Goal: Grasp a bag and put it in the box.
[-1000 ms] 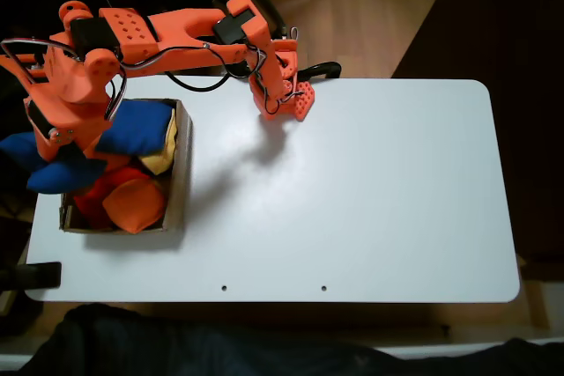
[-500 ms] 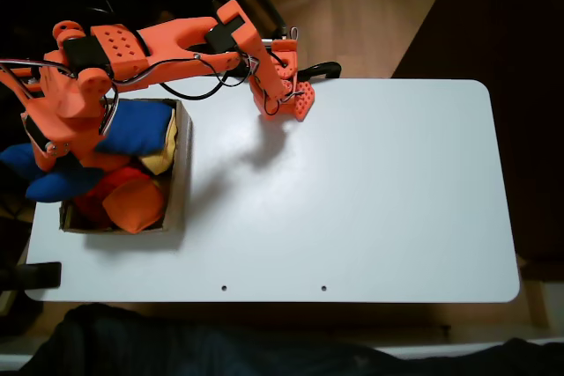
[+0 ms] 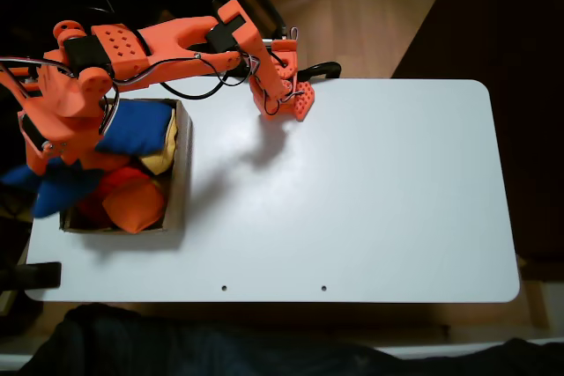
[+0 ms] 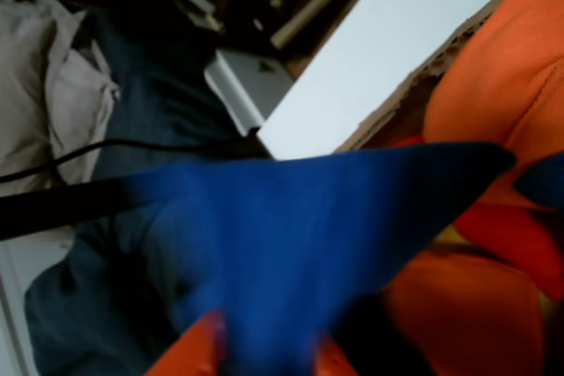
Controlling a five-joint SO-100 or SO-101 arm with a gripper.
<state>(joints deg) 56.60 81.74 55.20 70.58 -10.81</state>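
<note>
Holding one bag (image 4: 291, 244), end effector (image 4: 264, 358) hovers beside one box (image 3: 181, 165).

Two blue beanbags are counted: the bag (image 3: 55, 191) at the box's (image 3: 181, 173) nine o'clock edge and another (image 3: 137, 125) inside. Two orange (image 3: 134, 206), one red (image 3: 119, 180) and one yellow (image 3: 163, 158) beanbag are also counted.
</note>
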